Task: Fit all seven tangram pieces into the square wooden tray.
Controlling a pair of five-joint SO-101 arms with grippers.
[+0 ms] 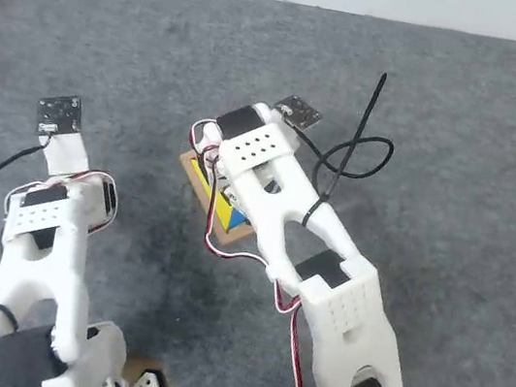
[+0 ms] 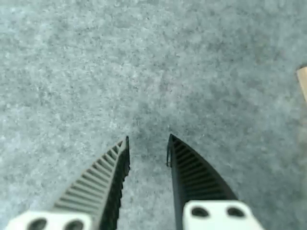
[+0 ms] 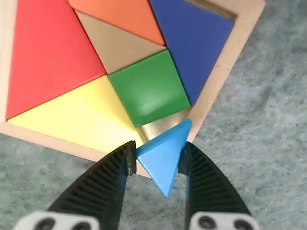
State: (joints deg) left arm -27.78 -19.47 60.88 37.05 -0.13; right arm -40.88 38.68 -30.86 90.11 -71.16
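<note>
**High view.** The grey felt bench (image 1: 468, 109) carries my two white arms. My left arm (image 1: 43, 248) stands by the near left corner, over bare felt. My right arm (image 1: 327, 254) reaches from the near edge toward the middle of the bench, where it covers most of the square wooden tray (image 1: 200, 199). Yellow and blue show in the tray beside the arm. A black cable (image 1: 352, 155) loops over the felt just beyond that arm.

**Left wrist view.** My left jaws stand apart with nothing between them, above bare felt. A sliver of the tray's wooden rim (image 2: 303, 81) enters at the frame edge, well apart from the jaw tips.

**Right wrist view.** Six pieces lie flat in the tray:
- red large triangle (image 3: 48, 52)
- yellow large triangle (image 3: 81, 117)
- orange parallelogram (image 3: 120, 17)
- tan triangle (image 3: 117, 45)
- green square (image 3: 148, 86)
- dark blue triangle (image 3: 196, 43)

My right jaws grip the seventh piece, the light blue small triangle (image 3: 163, 153), one jaw on each slanted side. The triangle overlaps the tray rim (image 3: 225, 72) near a corner. One of its corners lies over the triangular gap (image 3: 163, 123) of bare tray floor beside the green square, and its opposite point hangs outside the tray above the felt.
</note>
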